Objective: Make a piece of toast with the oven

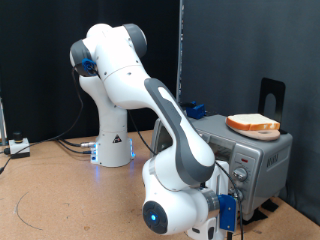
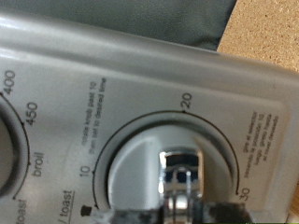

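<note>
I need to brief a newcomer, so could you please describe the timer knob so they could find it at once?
Find the silver oven at the exterior view's right, bread slice on top. On its front panel, the timer knob is ringed by minute marks 10, 20 and 30, unlike the neighbouring dial marked 400 and 450.

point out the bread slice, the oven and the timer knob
bread slice (image 1: pixel 253 124), exterior view, middle of its pale top face
oven (image 1: pixel 262 152), exterior view, silver side panel under the bread
timer knob (image 2: pixel 177 173), wrist view, shiny grip at the dial's centre

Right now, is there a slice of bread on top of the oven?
Yes, a slice lies on the oven's top in the exterior view.
</note>
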